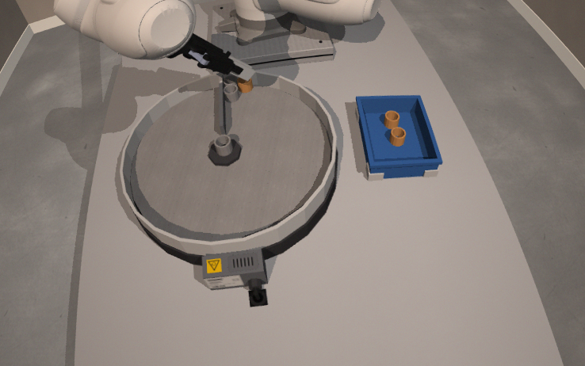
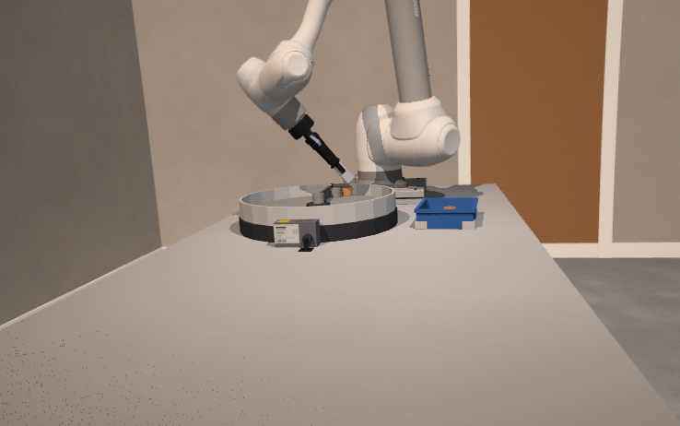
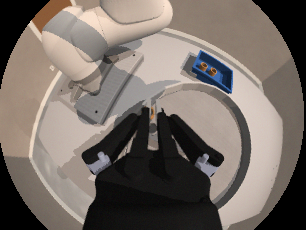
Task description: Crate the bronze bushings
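The turning table (image 1: 228, 162) holds one bronze bushing (image 1: 245, 85) at its far rim, with a steel bushing (image 1: 231, 92) right beside it. Another steel bushing (image 1: 223, 146) stands on the dark hub at the centre. My gripper (image 1: 245, 75) is partly open and empty, slanting down with its tips just above the bronze bushing; it also shows in the side view (image 2: 346, 175). In the wrist view the slightly parted fingers point at the bronze bushing (image 3: 153, 116). The blue crate (image 1: 397, 133) to the right of the table holds two bronze bushings (image 1: 391, 118) (image 1: 397, 136).
A raised rim rings the turning table, and a thin grey bar (image 1: 222, 109) runs from the hub to the far rim. A grey control box (image 1: 233, 269) sits at the table's front. The arm's base (image 1: 276, 39) stands just behind the table.
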Controlling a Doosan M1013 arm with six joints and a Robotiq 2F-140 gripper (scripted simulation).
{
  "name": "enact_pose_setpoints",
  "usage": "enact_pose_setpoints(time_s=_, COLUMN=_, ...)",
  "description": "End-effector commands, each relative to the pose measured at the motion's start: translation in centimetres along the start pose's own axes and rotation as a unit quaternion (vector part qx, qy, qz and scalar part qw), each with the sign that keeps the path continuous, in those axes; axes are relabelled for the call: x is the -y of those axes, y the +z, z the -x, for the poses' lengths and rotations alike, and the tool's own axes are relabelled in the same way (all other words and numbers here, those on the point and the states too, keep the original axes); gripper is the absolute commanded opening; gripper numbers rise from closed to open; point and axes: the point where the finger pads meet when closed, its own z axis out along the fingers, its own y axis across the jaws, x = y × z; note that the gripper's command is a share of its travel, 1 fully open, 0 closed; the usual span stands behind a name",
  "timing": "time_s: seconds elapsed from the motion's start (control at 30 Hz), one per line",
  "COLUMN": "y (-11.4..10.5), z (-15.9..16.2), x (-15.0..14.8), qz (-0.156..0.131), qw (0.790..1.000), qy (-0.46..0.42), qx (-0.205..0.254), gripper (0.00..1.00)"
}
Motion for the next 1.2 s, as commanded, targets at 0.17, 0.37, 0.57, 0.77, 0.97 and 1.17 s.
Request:
enact_pose_setpoints(time_s=0.17, y=0.0, z=-0.01, x=0.0, qz=0.0, qw=1.0, qy=0.0, qx=0.0, gripper=0.06)
enact_pose_setpoints(time_s=0.37, y=0.0, z=-0.01, x=0.0, qz=0.0, qw=1.0, qy=0.0, qx=0.0, gripper=0.06)
enact_pose_setpoints(time_s=0.57, y=0.2, z=0.16, x=0.0, qz=0.0, qw=1.0, qy=0.0, qx=0.0, gripper=0.06)
enact_pose_setpoints(time_s=0.77, y=0.77, z=0.64, x=-0.01, qz=0.0, qw=1.0, qy=0.0, qx=0.0, gripper=0.06)
enact_pose_setpoints(time_s=0.97, y=0.77, z=0.65, x=-0.01, qz=0.0, qw=1.0, qy=0.0, qx=0.0, gripper=0.06)
enact_pose_setpoints(time_s=1.17, y=0.77, z=0.65, x=-0.01, qz=0.0, qw=1.0, qy=0.0, qx=0.0, gripper=0.06)
